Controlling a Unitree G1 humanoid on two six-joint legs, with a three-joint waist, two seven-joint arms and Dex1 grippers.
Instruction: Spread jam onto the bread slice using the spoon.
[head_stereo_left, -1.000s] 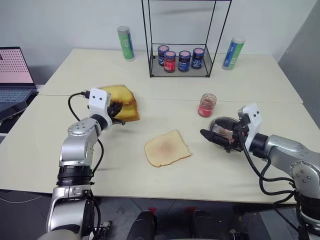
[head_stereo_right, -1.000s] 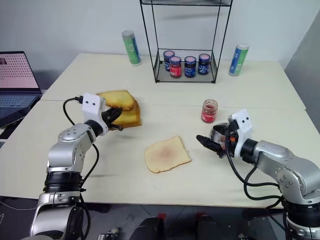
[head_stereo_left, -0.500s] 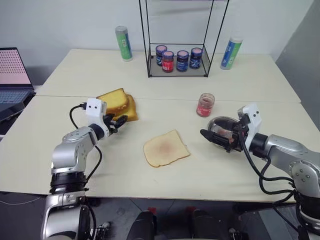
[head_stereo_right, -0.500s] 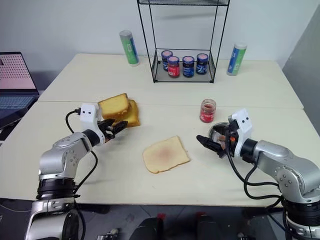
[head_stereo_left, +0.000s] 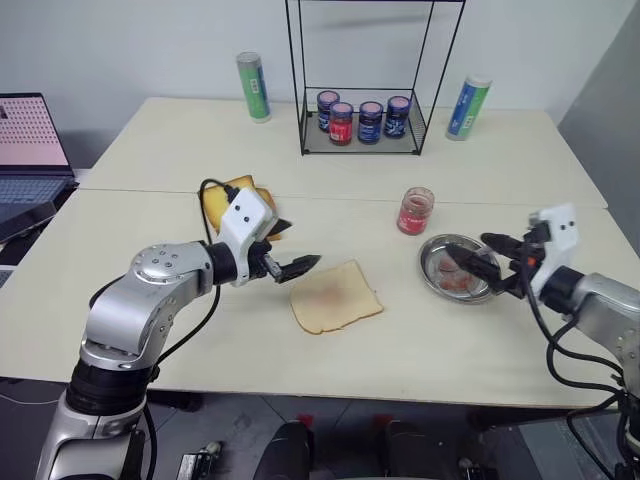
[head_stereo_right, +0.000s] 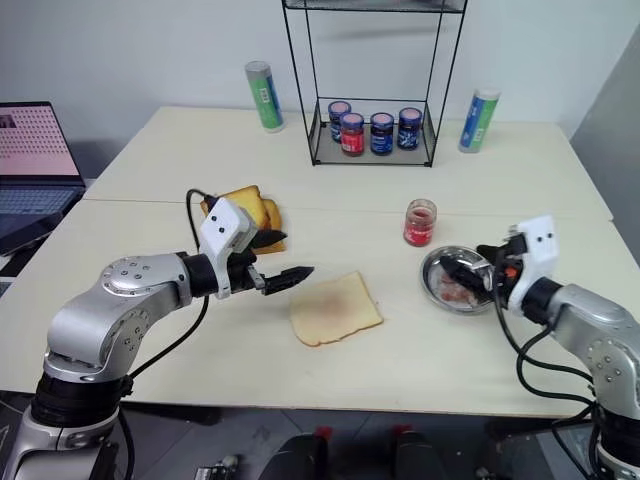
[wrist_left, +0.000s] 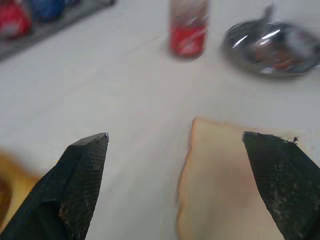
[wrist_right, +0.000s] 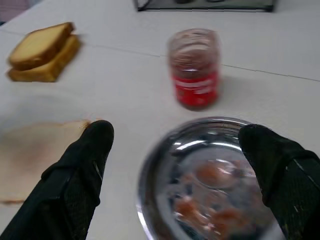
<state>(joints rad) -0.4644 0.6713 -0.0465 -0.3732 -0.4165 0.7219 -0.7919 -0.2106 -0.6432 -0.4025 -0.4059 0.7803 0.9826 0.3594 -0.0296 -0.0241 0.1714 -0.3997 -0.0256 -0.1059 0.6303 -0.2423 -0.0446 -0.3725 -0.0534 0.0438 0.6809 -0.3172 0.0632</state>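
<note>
The bread slice lies flat at the table's middle with a faint reddish smear. My left gripper hovers open just left of it, fingers pointing at its edge, nothing between them; the left wrist view shows the slice ahead. The jam jar, clear with a red label, stands upright behind a steel dish. Red jam blobs and the spoon lie in that dish. My right gripper is open over the dish's right side, holding nothing.
Two thick golden toasted slices are stacked behind my left hand. A black wire rack with dark-lidded jars stands at the back, with a green tube and a blue-green tube beside it. A laptop sits far left.
My left gripper has opened, left the toasted slices and swung right to the bread slice's edge. My right gripper drew back to the right, uncovering most of the dish.
</note>
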